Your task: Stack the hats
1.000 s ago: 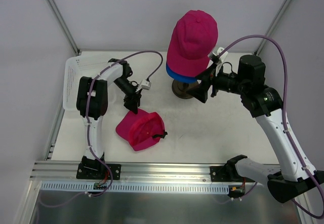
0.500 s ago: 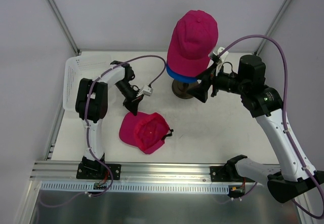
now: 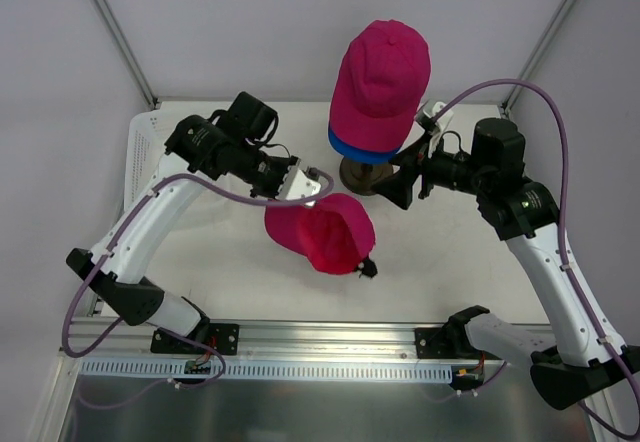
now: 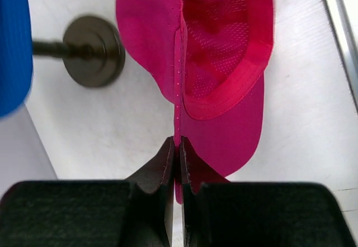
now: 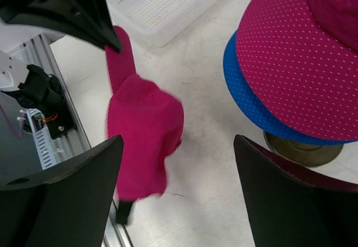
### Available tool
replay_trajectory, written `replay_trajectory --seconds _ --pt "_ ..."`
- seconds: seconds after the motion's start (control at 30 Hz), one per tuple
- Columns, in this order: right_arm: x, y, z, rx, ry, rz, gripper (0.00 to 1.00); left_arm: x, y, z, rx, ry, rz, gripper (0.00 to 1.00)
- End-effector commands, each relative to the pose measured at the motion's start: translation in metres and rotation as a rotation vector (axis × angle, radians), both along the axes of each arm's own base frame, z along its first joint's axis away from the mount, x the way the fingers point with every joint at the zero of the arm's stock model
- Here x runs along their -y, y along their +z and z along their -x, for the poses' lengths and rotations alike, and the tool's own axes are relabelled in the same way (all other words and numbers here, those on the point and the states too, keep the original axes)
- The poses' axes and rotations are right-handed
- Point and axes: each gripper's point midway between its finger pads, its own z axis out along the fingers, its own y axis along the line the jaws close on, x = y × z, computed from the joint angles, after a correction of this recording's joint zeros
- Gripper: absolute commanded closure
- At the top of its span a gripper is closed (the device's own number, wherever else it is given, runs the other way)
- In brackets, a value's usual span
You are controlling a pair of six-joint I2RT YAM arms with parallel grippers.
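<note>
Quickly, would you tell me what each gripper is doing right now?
Left gripper: shut on the loose magenta fabric cap.
Right gripper: open, holding nothing.

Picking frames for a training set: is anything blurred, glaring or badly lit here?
Top external: even light, sharp, no glare on the table. Left wrist: the held pink cap is sharp, the blue cap at the left edge out of focus, the left gripper dark and soft. Right wrist: the right gripper's fingers are dark blurs; the stacked pink cap is sharp.
</note>
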Motion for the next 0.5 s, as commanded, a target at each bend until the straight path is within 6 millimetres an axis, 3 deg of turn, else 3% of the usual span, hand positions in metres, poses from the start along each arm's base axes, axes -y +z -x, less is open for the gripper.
replay_trajectory --seconds 0.0,0.1,0.27,0.47 --pt "-0.017 0.025 0.013 0.003 0.082 -0.103 0.16 0.006 -0.001 0.020 0.024 -0.061 -0.069 1.00" --pt "-0.034 0.026 0.029 0.009 0.143 -0.100 0.16 0.024 0.000 0.033 0.033 -0.099 -0.096 1.00" --pt "-0.056 0.015 0.055 -0.051 0.226 -0.094 0.16 0.036 -0.001 0.044 0.060 -0.130 -0.151 1.00" --pt "-0.071 -0.019 0.069 -0.110 0.260 -0.051 0.17 0.047 0.011 0.052 0.077 -0.136 -0.156 1.00"
